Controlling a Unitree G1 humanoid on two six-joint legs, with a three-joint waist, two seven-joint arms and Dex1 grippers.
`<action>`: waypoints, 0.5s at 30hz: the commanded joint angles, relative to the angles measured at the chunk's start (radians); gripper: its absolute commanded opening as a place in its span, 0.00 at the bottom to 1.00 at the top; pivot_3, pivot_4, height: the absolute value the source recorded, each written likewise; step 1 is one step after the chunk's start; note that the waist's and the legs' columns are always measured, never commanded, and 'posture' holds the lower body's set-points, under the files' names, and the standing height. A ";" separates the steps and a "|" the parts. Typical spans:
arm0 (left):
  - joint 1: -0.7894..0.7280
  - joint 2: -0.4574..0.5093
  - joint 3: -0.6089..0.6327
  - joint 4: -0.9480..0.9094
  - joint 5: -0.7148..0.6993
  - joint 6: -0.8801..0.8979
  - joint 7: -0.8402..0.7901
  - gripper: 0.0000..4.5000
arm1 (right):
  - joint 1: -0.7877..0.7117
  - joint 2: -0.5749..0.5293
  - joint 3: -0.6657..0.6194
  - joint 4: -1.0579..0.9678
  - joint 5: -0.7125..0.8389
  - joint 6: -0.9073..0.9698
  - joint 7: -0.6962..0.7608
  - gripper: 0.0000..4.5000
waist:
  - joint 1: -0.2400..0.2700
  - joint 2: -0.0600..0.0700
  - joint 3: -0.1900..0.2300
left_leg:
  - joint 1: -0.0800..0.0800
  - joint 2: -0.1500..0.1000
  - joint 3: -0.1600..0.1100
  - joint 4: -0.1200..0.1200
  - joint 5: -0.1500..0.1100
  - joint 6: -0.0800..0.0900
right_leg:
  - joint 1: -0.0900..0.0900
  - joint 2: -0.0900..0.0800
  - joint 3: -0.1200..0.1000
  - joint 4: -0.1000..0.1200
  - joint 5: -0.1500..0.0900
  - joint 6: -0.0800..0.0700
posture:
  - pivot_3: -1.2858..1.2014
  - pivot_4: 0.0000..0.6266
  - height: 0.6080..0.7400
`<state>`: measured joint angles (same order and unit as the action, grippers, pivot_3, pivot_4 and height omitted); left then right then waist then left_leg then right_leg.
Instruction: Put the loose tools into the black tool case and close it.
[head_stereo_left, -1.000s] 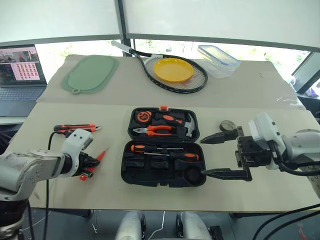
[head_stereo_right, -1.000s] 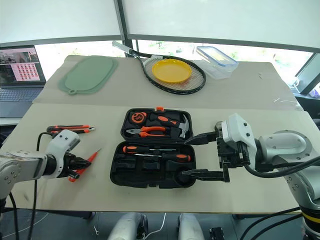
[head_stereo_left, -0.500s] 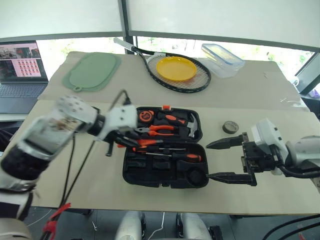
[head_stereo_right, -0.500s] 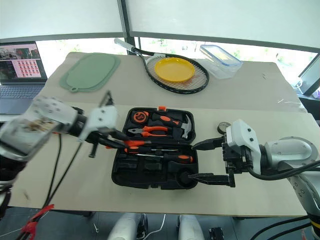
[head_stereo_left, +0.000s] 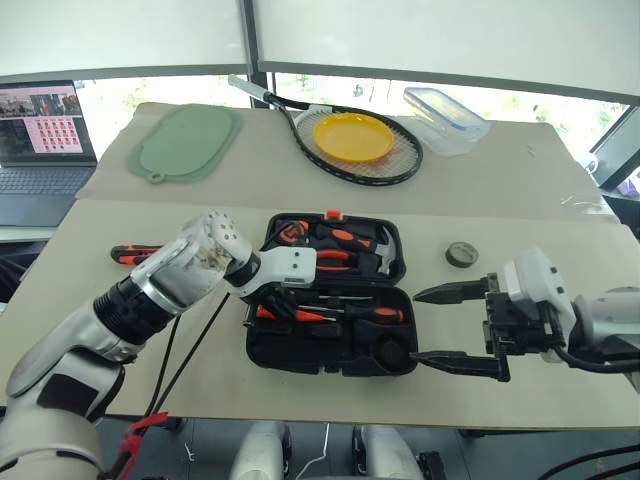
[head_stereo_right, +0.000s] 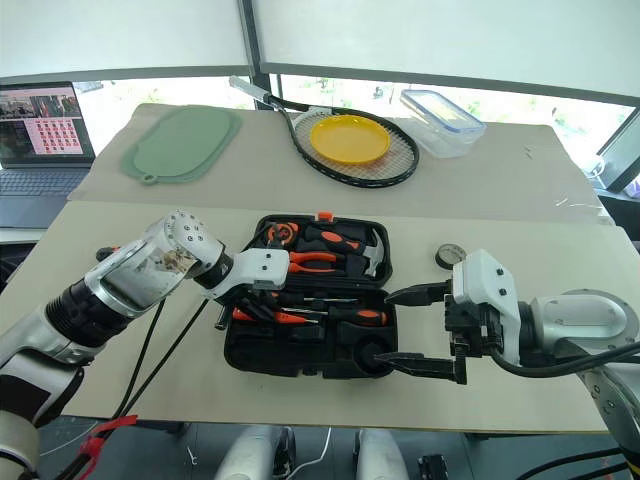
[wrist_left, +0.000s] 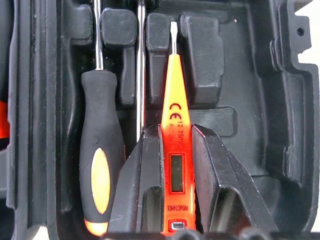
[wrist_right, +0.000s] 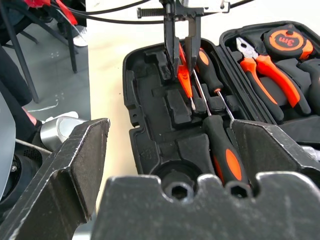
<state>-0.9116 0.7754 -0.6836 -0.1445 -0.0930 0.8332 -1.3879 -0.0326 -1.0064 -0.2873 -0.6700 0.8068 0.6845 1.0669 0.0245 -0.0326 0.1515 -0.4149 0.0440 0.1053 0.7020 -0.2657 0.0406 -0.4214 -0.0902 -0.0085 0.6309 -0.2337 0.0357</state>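
The black tool case (head_stereo_left: 258, 345) lies open in the middle of the table. My left gripper (wrist_left: 175, 131) is shut on the slim orange tester pen (wrist_left: 172, 107) and holds it low over the case's near half, beside a black-and-orange screwdriver (wrist_left: 100, 170). I cannot tell whether the pen touches the recess. Two screwdrivers (wrist_right: 222, 155) lie in the near half. The utility knife (head_stereo_left: 128, 253) lies on the table left of the case, partly hidden by my left arm. The small dark tape roll (head_stereo_left: 461, 254) sits right of the case. My right gripper (head_stereo_left: 415, 326) hangs open at the case's right end, holding nothing.
Orange pliers (head_stereo_left: 335, 256), a hammer (head_stereo_left: 380, 258) and a tape measure (wrist_right: 287, 40) sit in the lid. At the back are a green mat (head_stereo_left: 183, 143), a racket with a yellow plate (head_stereo_left: 352, 137) and a clear box (head_stereo_left: 446, 107). A laptop (head_stereo_left: 38, 135) stands far left.
My left arm has swung right from the table beside the case to over its near half, carrying the tester pen, and the wrist has rolled. The right gripper has stayed in place, open.
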 joint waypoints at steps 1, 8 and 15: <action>-0.004 -0.028 -0.023 -0.004 0.023 0.042 0.015 0.08 | 0.001 -0.001 -0.036 -0.024 0.015 -0.015 -0.009 1.00 | 0.001 0.000 0.000 | 0.000 0.000 0.000 0.001 0.000 0.000 | 0.000 0.000 0.000 0.000 0.000 0.000 | 0.52 0.24 0.99; 0.011 -0.045 -0.027 -0.009 0.036 0.047 0.027 0.08 | -0.008 0.000 -0.038 -0.018 0.018 -0.018 -0.016 1.00 | 0.000 0.000 0.000 | 0.000 0.000 -0.002 0.001 0.000 0.000 | 0.000 0.000 0.000 0.001 0.000 0.000 | 0.52 0.24 0.99; 0.025 -0.033 -0.020 0.016 0.059 0.005 0.034 0.19 | -0.031 0.010 -0.006 -0.006 0.002 -0.026 -0.025 1.00 | 0.001 0.000 0.000 | 0.000 0.000 -0.003 0.001 0.000 0.000 | 0.001 0.000 0.000 0.001 0.000 0.000 | 0.52 0.24 0.99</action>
<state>-0.8976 0.7342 -0.7043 -0.1415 -0.0572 0.8302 -1.3642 -0.0469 -1.0024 -0.2860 -0.6721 0.8071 0.6827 1.0528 0.0251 -0.0326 0.1514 -0.4148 0.0438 0.1028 0.7036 -0.2658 0.0410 -0.4206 -0.0902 -0.0088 0.6322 -0.2334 0.0359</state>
